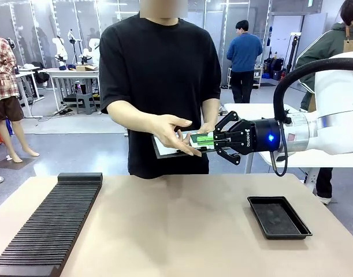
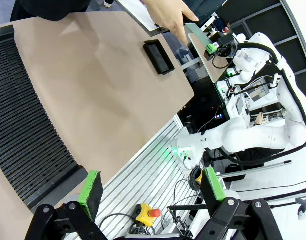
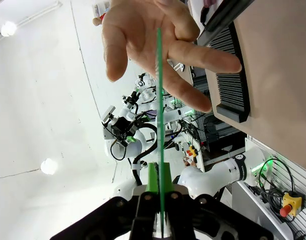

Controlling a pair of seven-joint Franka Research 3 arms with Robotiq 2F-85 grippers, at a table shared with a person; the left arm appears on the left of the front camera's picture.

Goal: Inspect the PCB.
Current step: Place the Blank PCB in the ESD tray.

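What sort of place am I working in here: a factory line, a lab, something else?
Most likely a robotics lab or test hall, not a production line: an emergency-stop button sits on the aluminium rail frame beside the table, and another workbench stands on the open floor behind the person.

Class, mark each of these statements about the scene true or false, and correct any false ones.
1. The right end effector grips the PCB. True.
2. The left end effector is shut. False: its jaws stand open and hold nothing.
3. The black tray lies on the table, on the robot's right side. True.
4. The PCB lies flat on the table. False: it is held up in the air, by the person's hand.
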